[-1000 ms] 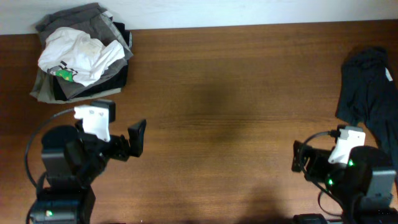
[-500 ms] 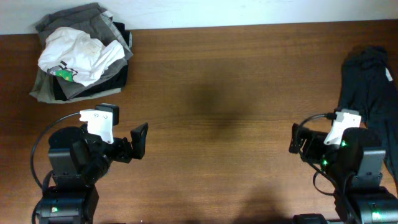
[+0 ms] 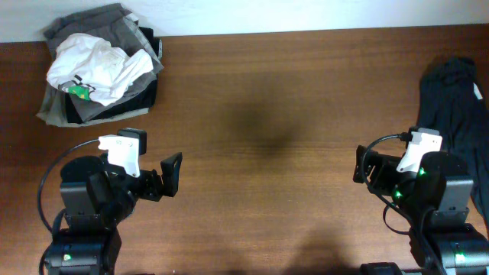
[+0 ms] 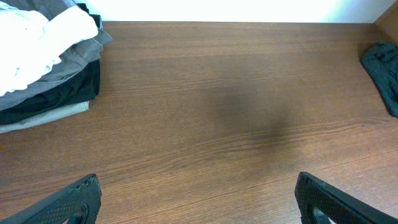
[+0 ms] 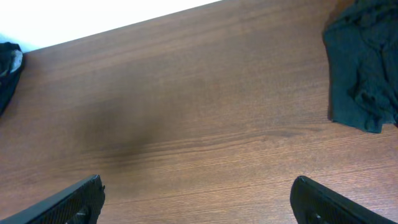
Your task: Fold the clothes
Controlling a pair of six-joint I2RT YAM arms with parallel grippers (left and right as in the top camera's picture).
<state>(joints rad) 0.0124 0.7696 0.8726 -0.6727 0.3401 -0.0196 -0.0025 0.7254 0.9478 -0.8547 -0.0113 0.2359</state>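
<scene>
A pile of clothes [image 3: 99, 65] lies at the table's far left corner, a crumpled white shirt [image 3: 95, 67] on top of grey and black garments; it also shows in the left wrist view [image 4: 43, 62]. A dark crumpled garment [image 3: 451, 103] lies at the right edge, also seen in the right wrist view [image 5: 364, 74]. My left gripper [image 3: 172, 174] is open and empty over bare wood, near the front left. My right gripper [image 3: 365, 172] is open and empty near the front right, left of the dark garment.
The wooden table [image 3: 267, 114] stretches between the two heaps. A white wall runs along the far edge [image 3: 306, 15]. Both arm bases stand at the front edge.
Both arms shifted slightly: the left gripper settled a little lower and the right one moved a little toward the far edge. No cloth moved.
</scene>
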